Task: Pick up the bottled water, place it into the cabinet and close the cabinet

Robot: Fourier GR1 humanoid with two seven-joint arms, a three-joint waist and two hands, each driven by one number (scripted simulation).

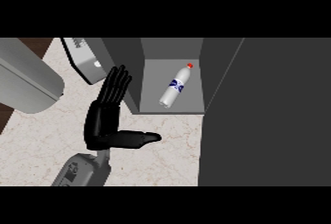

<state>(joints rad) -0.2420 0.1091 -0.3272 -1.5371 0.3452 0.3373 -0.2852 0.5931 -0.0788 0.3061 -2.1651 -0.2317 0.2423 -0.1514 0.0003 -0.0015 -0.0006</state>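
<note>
- Big dark cabinet door [265, 113] fills the right side of the frame, swung open and running top to bottom
- Marbled counter [39, 140] spreads across the lower left, pale with faint veins
- Grey rounded appliance [26, 83] sits at the upper left, partly cut off by the frame's edge
- Cabinet [123, 65] stands open at top centre, its grey shelf in plain sight
- Left hand [103, 118] rises at left of centre, released, fingers straight toward the cabinet's left wall, thumb out to the right, grasping nothing
- Bottled water [174, 87] lies tilted on the cabinet shelf, red cap toward the upper right, apart from the hand
- Right hand: nowhere in frame
</note>
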